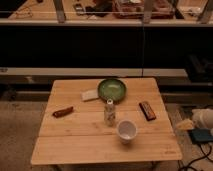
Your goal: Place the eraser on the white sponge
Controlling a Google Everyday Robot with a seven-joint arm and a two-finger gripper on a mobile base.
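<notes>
The eraser (147,110), a small dark brown block with a lighter rim, lies flat on the right side of the wooden table (80,147). The white sponge (90,95), a thin off-white pad, lies at the back middle of the table, touching or just left of a green bowl (112,89). The two are well apart, with the bowl between them. My gripper is in view at the right edge of the camera view.
A small bottle (110,113) stands upright at the table's middle. A white cup (127,131) stands in front of it. A reddish-brown tapered object (63,111) lies at the left. Blue gear (200,125) sits on the floor at the right.
</notes>
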